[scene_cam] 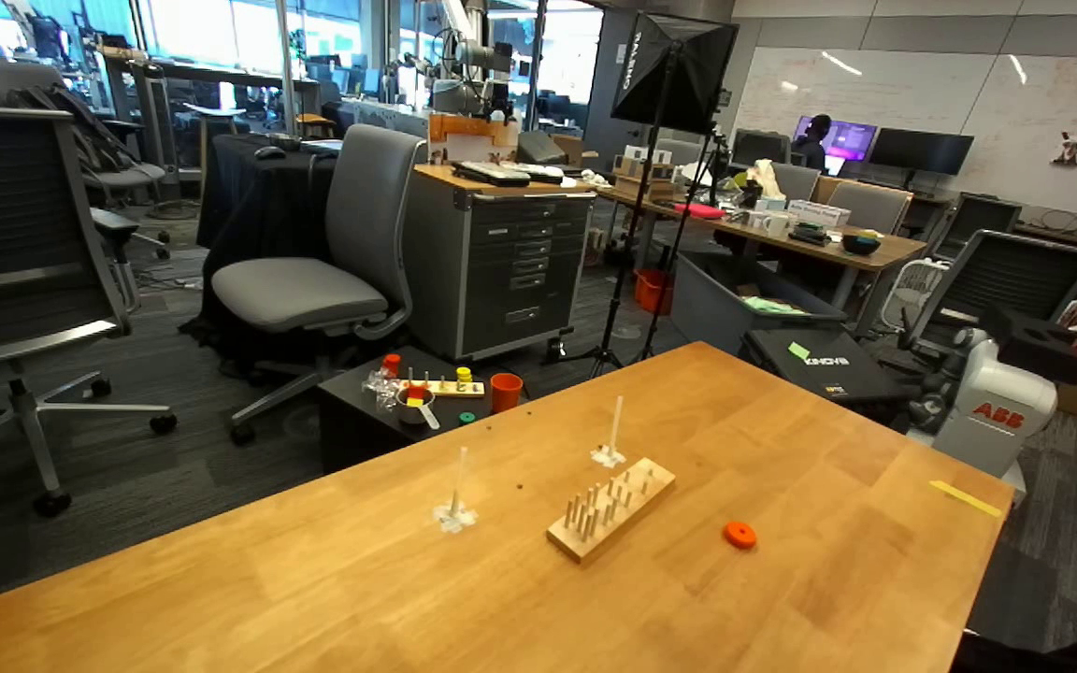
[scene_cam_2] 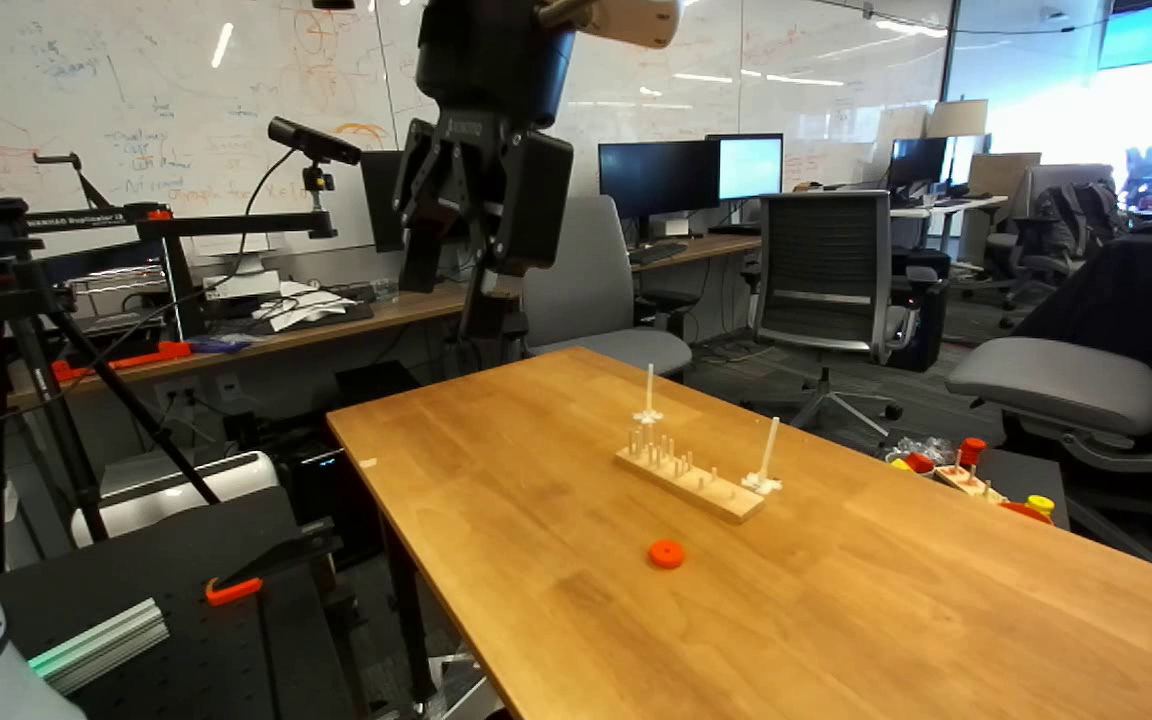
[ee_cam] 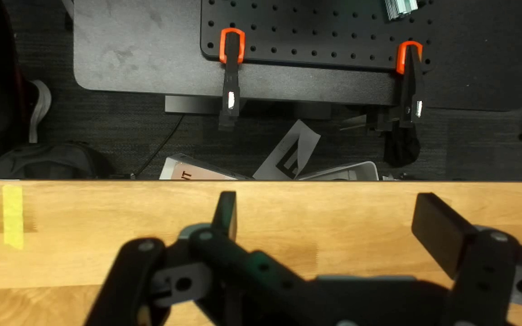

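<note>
Its jaws spread wide, the black two-finger tool point(ee_cam: 329, 213) hangs well above the wooden counter point(scene_cam: 314, 570) in an office lab, bare grain showing between its fingertips in the wrist view. In an exterior view, it points down in front of a whiteboard point(scene_cam_2: 86, 100) covered in scribbles. An orange disc point(scene_cam: 739, 536) with a small center hole lies flat on the counter, well apart from the tool and near a wooden peg board point(scene_cam: 611, 509). The peg board bears rows of upright pegs, taller at one end than at the other. Two slim white rods point(scene_cam: 459, 481) rise from the counter close by, pale patches spread around their bases; one stands upright, the other leans slightly.

A yellow tape strip point(ee_cam: 13, 217) marks the wood near the counter's edge. Past that edge, the wrist view looks down on two orange-tipped clamps point(ee_cam: 231, 72) at the rim of a black perforated plate point(ee_cam: 304, 43). Beyond the counter in an exterior view, an orange cup point(scene_cam: 505, 394) shares a low black stand point(scene_cam: 351, 425) with a smaller pegged block point(scene_cam: 450, 388). A softbox light point(scene_cam: 669, 75) towers behind, and a white ABB robot arm point(scene_cam: 997, 411) flanks the counter.
</note>
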Robot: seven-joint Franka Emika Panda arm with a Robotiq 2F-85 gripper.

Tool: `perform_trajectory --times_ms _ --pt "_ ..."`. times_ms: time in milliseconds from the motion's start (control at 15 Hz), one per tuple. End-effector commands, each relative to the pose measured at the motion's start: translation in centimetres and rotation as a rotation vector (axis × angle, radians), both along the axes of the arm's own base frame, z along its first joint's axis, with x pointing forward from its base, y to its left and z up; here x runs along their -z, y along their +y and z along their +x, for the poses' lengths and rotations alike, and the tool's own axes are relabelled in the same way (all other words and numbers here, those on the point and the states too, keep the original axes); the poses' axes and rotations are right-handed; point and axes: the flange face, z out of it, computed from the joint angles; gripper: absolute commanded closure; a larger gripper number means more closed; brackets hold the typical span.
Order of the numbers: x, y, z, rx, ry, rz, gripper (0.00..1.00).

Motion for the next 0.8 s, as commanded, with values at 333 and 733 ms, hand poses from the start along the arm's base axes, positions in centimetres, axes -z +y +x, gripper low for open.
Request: perform_trajectory --times_ms 333,733 --pt "-0.8 -1.5 6.8 0.103 -0.191 -0.086 0.0" --pt "2.4 -1.0 16.5 0.168 -0.262 -0.146 0.0"
